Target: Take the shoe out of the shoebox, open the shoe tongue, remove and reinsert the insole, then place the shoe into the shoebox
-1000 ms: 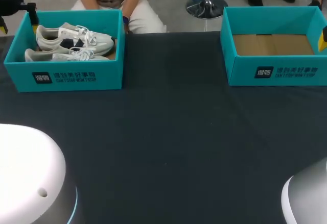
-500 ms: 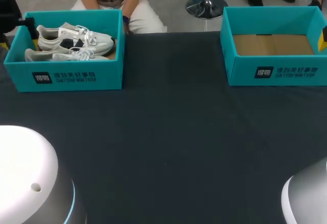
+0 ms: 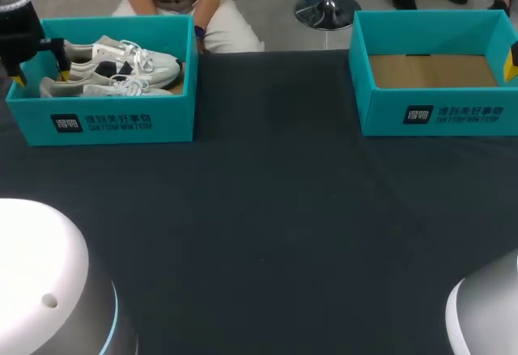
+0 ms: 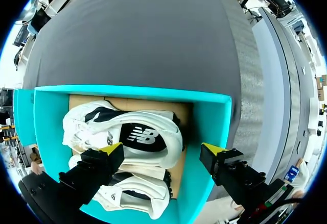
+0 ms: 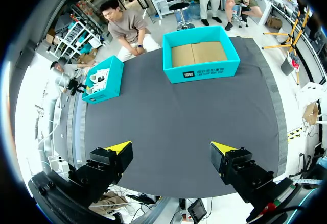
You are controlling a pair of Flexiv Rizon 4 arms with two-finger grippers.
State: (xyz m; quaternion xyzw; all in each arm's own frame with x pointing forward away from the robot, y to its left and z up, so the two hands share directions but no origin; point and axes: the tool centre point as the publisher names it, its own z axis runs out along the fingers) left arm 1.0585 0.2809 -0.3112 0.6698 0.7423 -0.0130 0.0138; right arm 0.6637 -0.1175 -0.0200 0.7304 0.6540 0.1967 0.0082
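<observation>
Risk: clipping the teal cardboard shoebox [image 4: 212, 117] wall, upper left in head view, when lowering the released left pincer [image 4: 163, 150] onto white lace-up sneakers [image 4: 127, 132]; right pincer [image 5: 171, 147] released too.

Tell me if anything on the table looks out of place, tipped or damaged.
Nothing stands out. The two white sneakers lie neatly inside the left teal cardboard shoebox, the right teal cardboard shoebox sits upright and undamaged, and the left gripper hangs open above the sneakers.
</observation>
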